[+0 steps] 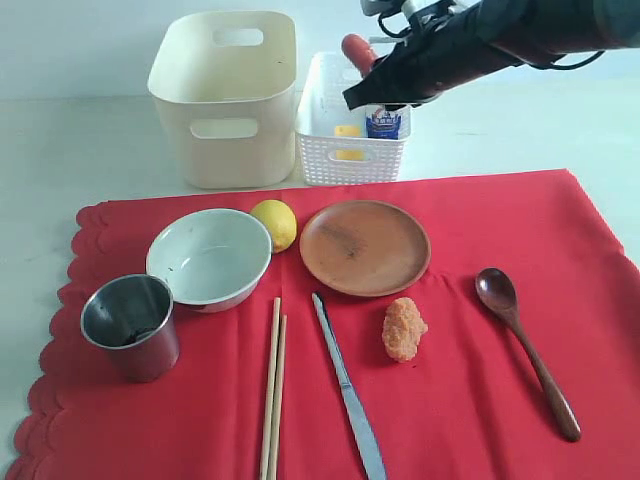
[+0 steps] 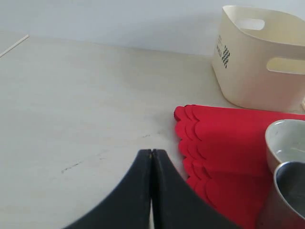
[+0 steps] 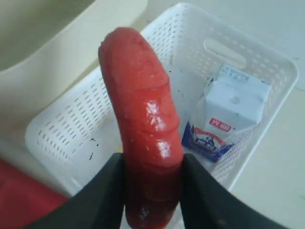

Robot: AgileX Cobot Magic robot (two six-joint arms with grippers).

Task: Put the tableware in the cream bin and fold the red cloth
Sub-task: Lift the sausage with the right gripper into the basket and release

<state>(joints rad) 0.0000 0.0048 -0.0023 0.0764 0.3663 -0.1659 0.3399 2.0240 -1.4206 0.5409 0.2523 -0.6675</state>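
Our right gripper [image 3: 152,162], clamped on the sausage [image 3: 140,105] jutting lengthwise past it, is hovering above the white perforated basket [image 3: 66,133], which we are aiming for.

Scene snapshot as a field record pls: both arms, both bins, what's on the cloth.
left fingers: shut, empty, over the table by the cloth's scalloped edge
right fingers: shut on sausage, above the white perforated basket
basket contents: milk carton, cheese
cream bin: left of the basket, behind the cloth; bottom hidden
tableware on cloth: white bowl, steel cup, brown plate, chopsticks, knife, wooden spoon
food on cloth: lemon, nugget
red cloth: flat, unfolded
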